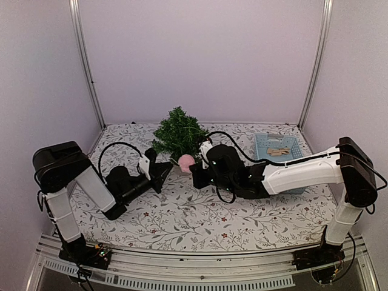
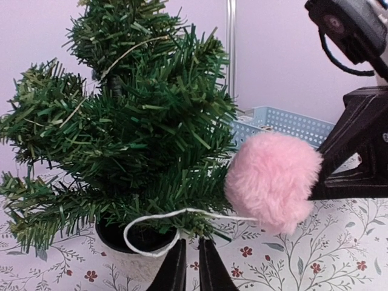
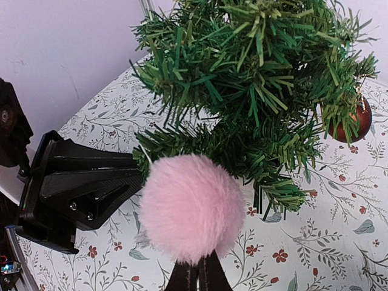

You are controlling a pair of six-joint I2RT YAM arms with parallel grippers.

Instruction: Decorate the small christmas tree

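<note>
Counting now: 1 small christmas tree [image 1: 179, 132], 1 pink pom-pom [image 1: 185, 161], 1 white string loop [image 2: 159, 217], 1 red bauble [image 3: 354, 121], 1 blue basket [image 1: 277, 136], and 2 grippers, the left gripper [image 2: 191, 257] and the right gripper [image 3: 197, 270]

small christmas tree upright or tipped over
Upright. In the left wrist view the small christmas tree stands in its white pot on the table, with its branches rising straight above the pot.
</note>
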